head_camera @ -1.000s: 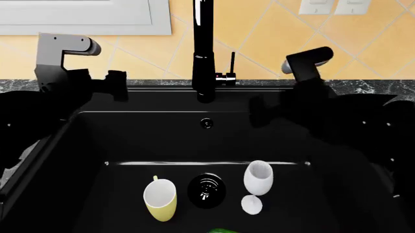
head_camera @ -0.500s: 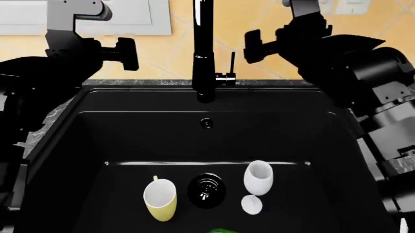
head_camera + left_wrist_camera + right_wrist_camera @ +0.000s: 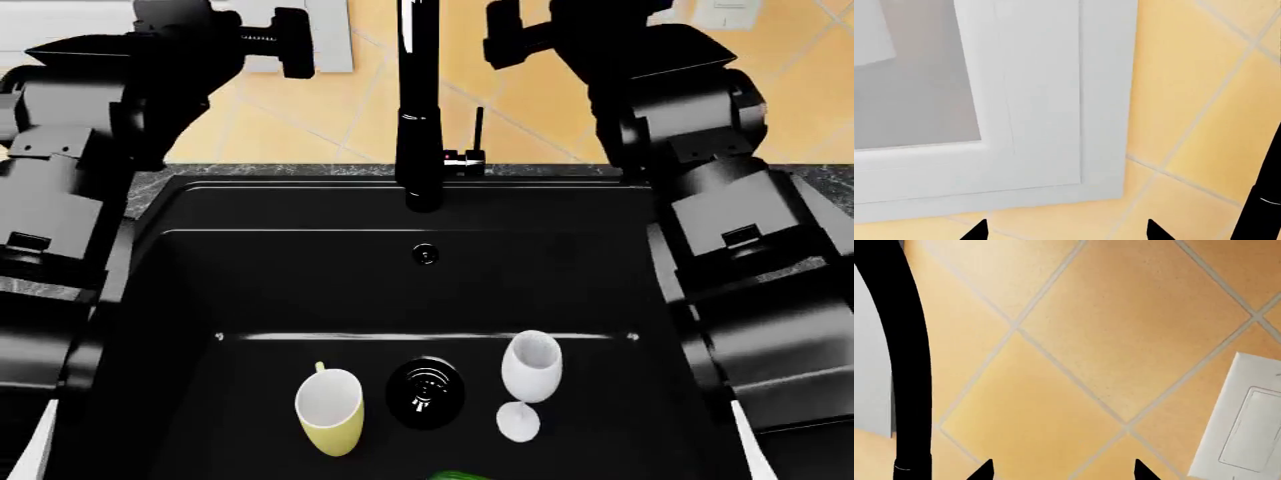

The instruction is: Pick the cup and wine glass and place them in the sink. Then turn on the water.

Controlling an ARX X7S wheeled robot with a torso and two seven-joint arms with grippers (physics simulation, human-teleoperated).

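Both arms have risen since the earlier frames, now high on either side of the tap (image 3: pixel 418 100) against the tiled wall (image 3: pixel 1121 340). Left fingers (image 3: pixel 1064 231) are spread and hold nothing, facing a white window frame (image 3: pixel 1047 100); right fingers (image 3: pixel 1061 470) are likewise spread and empty, near a wall switch (image 3: pixel 1241 425). In the sink (image 3: pixel 267 270), the cup (image 3: pixel 330 410) stands left of the drain (image 3: pixel 426 392) and the wine glass (image 3: pixel 530 370) stands upright to the right.
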